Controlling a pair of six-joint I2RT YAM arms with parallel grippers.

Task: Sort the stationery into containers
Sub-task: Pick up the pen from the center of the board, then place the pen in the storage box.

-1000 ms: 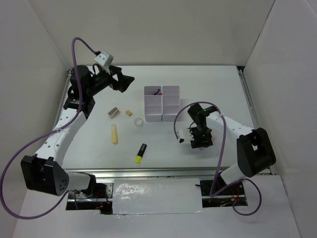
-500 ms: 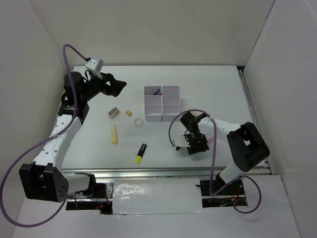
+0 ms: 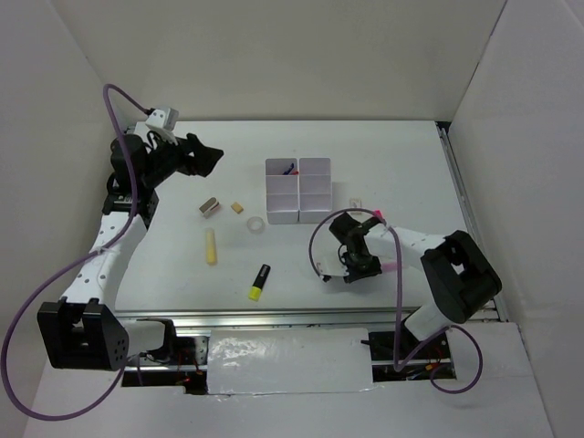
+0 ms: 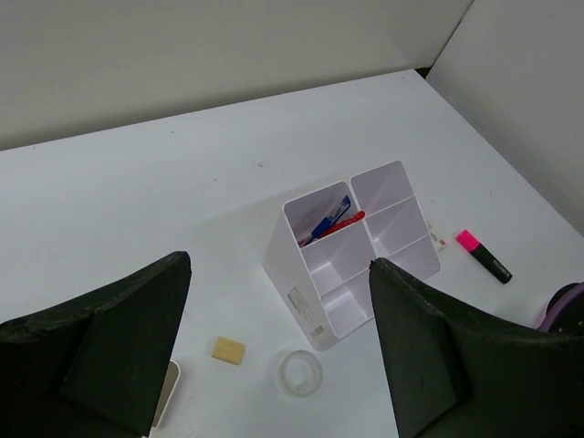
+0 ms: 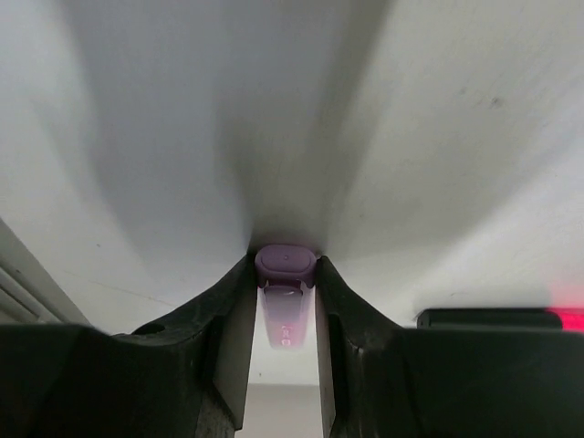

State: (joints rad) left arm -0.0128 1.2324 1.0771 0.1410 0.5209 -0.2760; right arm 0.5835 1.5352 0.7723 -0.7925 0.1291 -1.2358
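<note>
— What has our right claw (image 3: 358, 270) got?

— Its fingers (image 5: 233, 338) press on either side of the lilac tube (image 5: 286, 290), so we read it as a pinch. The tube sits low against the desk (image 3: 411, 164). We cannot tell whether it is clear of the surface.

— And where is that in the top view?

— Lower right of centre, below and to the right of the containers (image 3: 298, 219), with the pink highlighter (image 3: 373, 213) just above the claw.

— So we are at the pickup of the tube?

— We judge so. The next move calls for a clean lift, a carry up and left to the containers, and a release over one compartment. The upper-left one already holds a red pen (image 4: 345, 222).

— Our left claw (image 3: 205, 157)?

— Spread wide and holding nothing, at the upper left, with its camera looking down on the containers. Left of the containers lie the tape ring (image 3: 257, 224), eraser (image 3: 237, 207), metal clip (image 3: 209, 207), pale stick (image 3: 212, 246) and yellow highlighter (image 3: 260, 283), all unsorted.
</note>
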